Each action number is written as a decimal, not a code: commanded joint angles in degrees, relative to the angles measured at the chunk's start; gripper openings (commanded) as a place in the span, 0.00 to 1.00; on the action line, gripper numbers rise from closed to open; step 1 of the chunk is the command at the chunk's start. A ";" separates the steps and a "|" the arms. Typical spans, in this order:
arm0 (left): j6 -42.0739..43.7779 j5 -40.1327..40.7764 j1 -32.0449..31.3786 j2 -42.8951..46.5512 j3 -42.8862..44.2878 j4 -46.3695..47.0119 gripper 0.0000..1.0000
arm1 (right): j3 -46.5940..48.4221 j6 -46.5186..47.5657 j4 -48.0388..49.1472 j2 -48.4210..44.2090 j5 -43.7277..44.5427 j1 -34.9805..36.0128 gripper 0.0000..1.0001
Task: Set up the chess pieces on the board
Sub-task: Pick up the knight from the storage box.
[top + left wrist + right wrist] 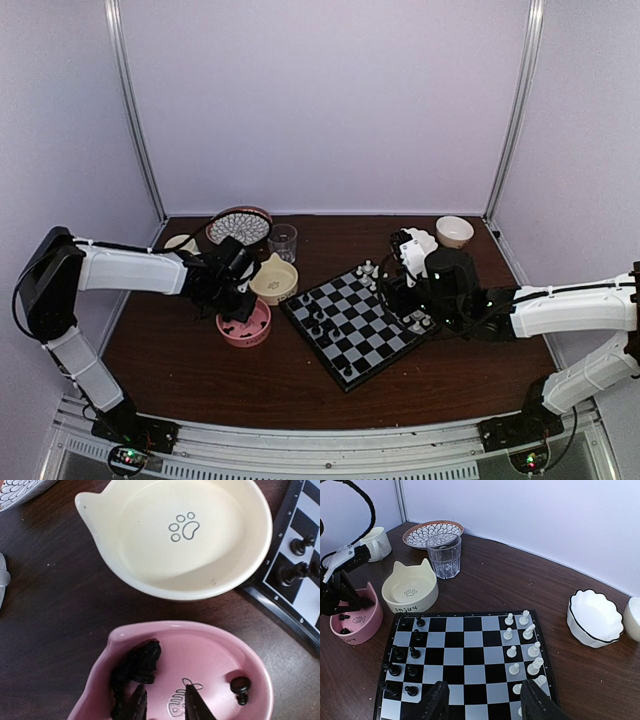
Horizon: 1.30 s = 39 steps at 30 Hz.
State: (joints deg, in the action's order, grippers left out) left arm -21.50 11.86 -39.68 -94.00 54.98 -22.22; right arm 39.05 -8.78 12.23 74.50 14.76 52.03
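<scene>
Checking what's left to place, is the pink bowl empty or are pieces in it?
Not empty: the pink bowl holds a black pawn and a clump of other black pieces.

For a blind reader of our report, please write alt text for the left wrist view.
The left claw hangs open over a pink bowl holding black chess pieces. Beyond it sits an empty cream bowl; a corner of the board shows at right.
</scene>
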 commanded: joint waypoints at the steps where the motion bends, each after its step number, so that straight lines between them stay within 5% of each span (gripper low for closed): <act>1: -0.43 4.60 0.39 -2.30 2.46 -1.77 0.29 | 0.94 0.34 -0.07 -0.38 -0.34 -0.25 0.52; 8: 0.93 6.51 0.98 -5.82 4.38 -2.47 0.32 | 0.91 0.28 -0.13 -0.58 -0.35 -0.26 0.52; 18: 0.91 1.79 1.07 -7.31 5.47 -3.93 0.20 | 0.86 0.33 -0.11 -0.51 -0.09 -0.26 0.52; 39: -0.66 -0.02 1.36 -10.42 8.00 -7.92 0.20 | 0.88 0.34 -0.12 -0.59 -0.08 -0.26 0.52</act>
State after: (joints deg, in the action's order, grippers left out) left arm -21.63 12.67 -38.81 -103.81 62.67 -28.45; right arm 39.05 -8.75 12.21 74.50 14.76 52.03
